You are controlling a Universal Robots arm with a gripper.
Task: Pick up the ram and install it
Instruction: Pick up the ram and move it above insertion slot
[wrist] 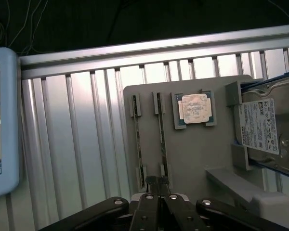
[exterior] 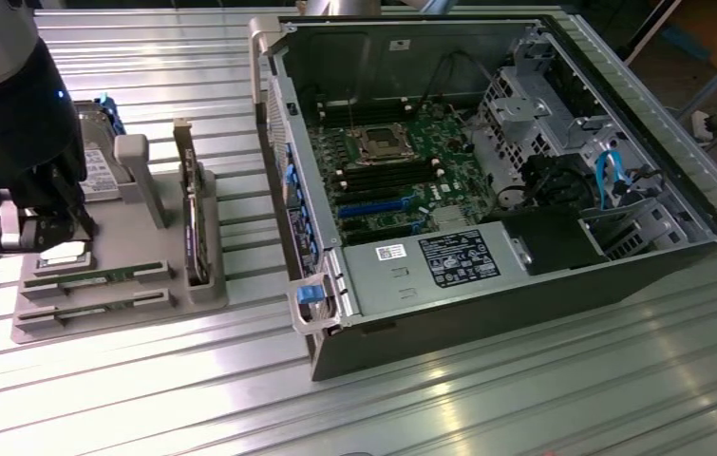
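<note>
Ribbed aluminium counter carries everything, and the work stands at the pick. The gripper has its fingers pressed together with nothing between them. It hangs over the near end of the ram, which stands on edge in the grey holder. The tips do not touch the board but stop above it.

A second ram stick sits parallel in the next groove, close beside the first. Past them lie the processor chip in its recess and the hard drive at the holder's far side. In the exterior view the expansion card stands upright on the holder's edge nearest the open computer case.

As I judge it, a good pick needs the fingers apart and straddling the thin board across its faces, not pushing on its top edge. A grip near the middle of the stick would likely keep it from tilting. The pull should be straight up along the end guides, since a skewed lift could jam it or knock the neighbouring stick. The board is light and stiff, so modest squeeze should do. Installing is not begun: the motherboard lies well apart inside the case.
</note>
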